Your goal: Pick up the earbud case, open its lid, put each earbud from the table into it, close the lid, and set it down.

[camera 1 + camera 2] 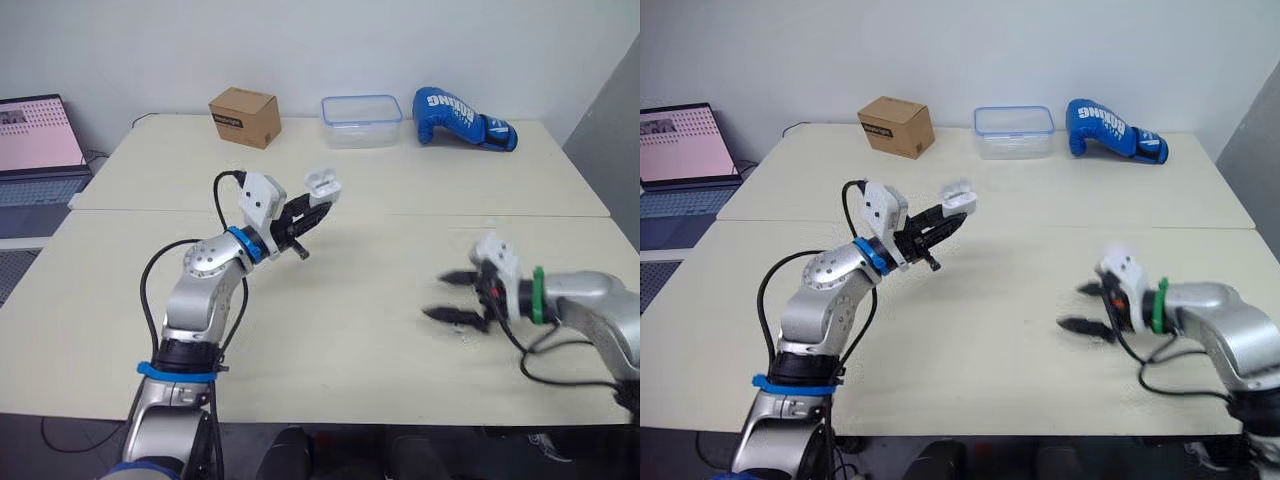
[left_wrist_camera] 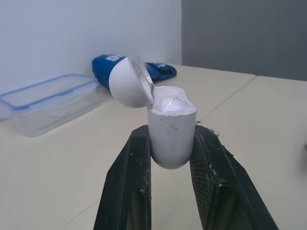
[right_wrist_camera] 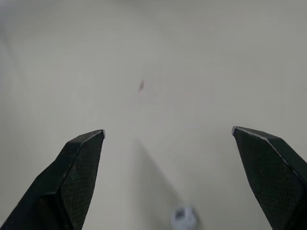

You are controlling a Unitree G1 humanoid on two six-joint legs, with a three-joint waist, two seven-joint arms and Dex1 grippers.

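Observation:
My left gripper (image 1: pixel 316 203) is raised above the table and shut on the white earbud case (image 1: pixel 322 185). In the left wrist view the case body (image 2: pixel 171 129) stands upright between the two black fingers, and its rounded lid (image 2: pixel 128 81) is tipped open to one side. The right gripper (image 1: pixel 438 296) hovers low over the table at the right, open, with nothing between its fingers. In the right wrist view a small white earbud (image 3: pixel 183 218) lies on the table between and just behind the spread fingertips (image 3: pixel 86 148).
Along the table's far edge stand a cardboard box (image 1: pixel 244 116), a clear plastic container with a blue rim (image 1: pixel 361 120) and a blue boxing glove (image 1: pixel 462 118). A laptop (image 1: pixel 40 135) sits off the table at the far left.

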